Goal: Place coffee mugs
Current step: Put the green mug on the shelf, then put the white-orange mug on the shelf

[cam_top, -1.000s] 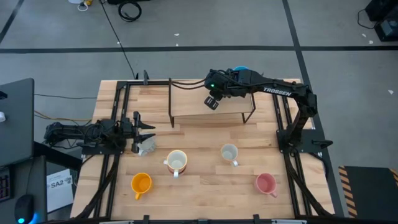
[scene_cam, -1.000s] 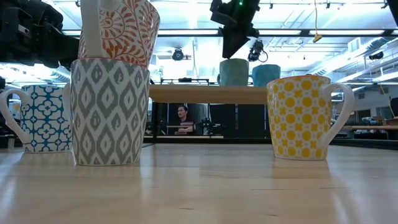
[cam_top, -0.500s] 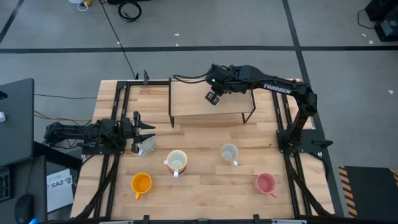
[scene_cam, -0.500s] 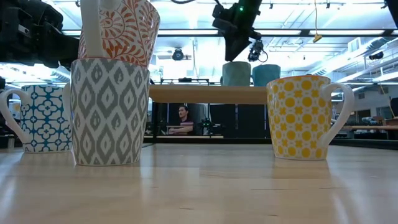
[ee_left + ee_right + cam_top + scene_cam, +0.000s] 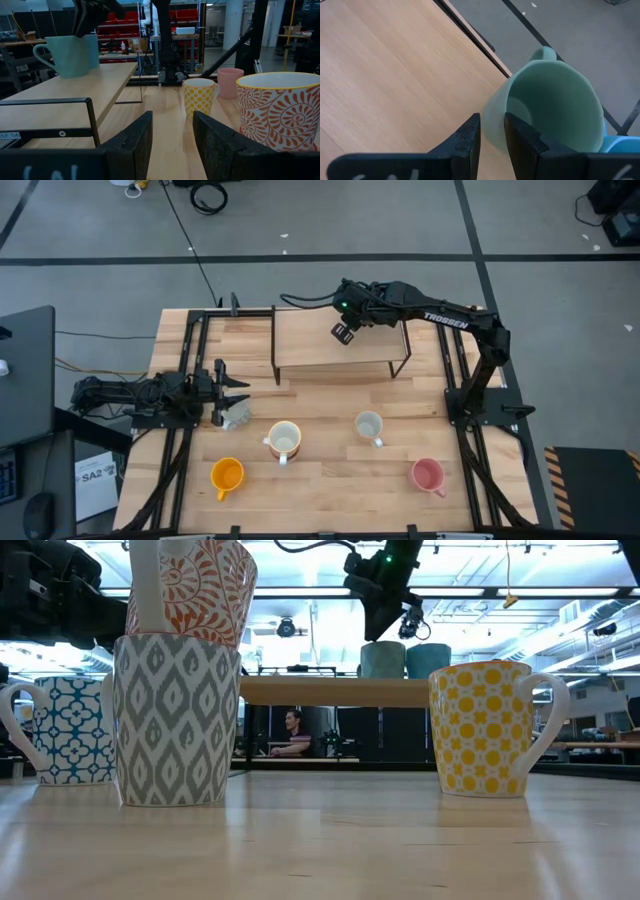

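Observation:
A green mug [image 5: 555, 100] stands on the raised wooden shelf [image 5: 330, 350] at the table's far middle, close beside a blue mug [image 5: 427, 660]. Its handle points toward the far side. My right gripper [image 5: 491, 137] reaches down onto the green mug [image 5: 383, 660] from above and is shut on it. The arm hides this mug in the high view. My left gripper [image 5: 172, 145] waits open and level at the table's left side. An orange-patterned mug [image 5: 280, 110] stands just beside its fingers, not between them. My right gripper holds the green mug by the wall just under the rim [image 5: 495, 115], on the side away from the handle. One finger [image 5: 520, 132] lies over the mug's inside and the other [image 5: 467, 135] is outside. The fingers slant down from above. The mug is upright, its base on the shelf [image 5: 70, 76].
On the table in front of the shelf stand a cream mug [image 5: 283, 440], a pale grey mug [image 5: 370, 425], an orange mug [image 5: 227, 475] and a pink mug [image 5: 428, 473]. The shelf's left half [image 5: 300, 340] is bare wood. A person sits in the room beyond [image 5: 293, 735].
My right gripper has moved a little toward the table's far edge above the shelf. The green mug has gone along the shelf with it, upright, and now stands closer to the blue mug.

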### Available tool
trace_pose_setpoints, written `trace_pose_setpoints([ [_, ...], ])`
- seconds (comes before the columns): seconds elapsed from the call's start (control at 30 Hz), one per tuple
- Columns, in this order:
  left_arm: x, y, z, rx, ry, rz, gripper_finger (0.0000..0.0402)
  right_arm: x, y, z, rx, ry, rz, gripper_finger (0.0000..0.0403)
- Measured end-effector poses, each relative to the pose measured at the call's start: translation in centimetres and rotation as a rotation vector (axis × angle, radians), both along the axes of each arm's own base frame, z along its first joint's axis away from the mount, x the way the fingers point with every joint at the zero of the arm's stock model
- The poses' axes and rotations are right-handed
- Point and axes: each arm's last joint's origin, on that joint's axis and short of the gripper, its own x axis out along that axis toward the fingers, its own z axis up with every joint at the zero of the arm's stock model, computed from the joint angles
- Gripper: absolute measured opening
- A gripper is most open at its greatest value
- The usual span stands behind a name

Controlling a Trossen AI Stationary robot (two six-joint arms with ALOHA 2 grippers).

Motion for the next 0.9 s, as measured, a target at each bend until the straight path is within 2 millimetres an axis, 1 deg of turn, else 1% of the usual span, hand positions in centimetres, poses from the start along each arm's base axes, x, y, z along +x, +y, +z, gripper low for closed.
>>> trace_pose_setpoints([
  [0.17,0.0,0.0,0.0,0.000,0.000,0.000,0.0148,0.2,-0.1,0.1,-0.004,-0.016,0.000,0.0093],
  [0.23,0.0,0.0,0.0,0.000,0.000,0.000,0.0148,0.2,-0.1,0.4,-0.001,-0.027,0.004,0.0093],
  [0.37,0.0,0.0,0.0,0.000,0.000,0.000,0.0148,0.3,0.2,1.8,-0.019,-0.061,0.030,0.0093],
  [0.5,0.0,0.0,0.0,0.000,0.000,0.000,0.0148,0.4,1.0,3.3,-0.031,-0.108,0.056,0.0093],
  [0.67,0.0,0.0,0.0,0.000,0.000,0.000,0.0148,1.0,3.1,4.4,0.019,-0.173,0.155,0.0093],
  [0.9,0.0,0.0,0.0,0.000,0.000,0.000,0.0148,1.9,7.6,4.6,0.106,-0.202,0.325,0.0093],
])
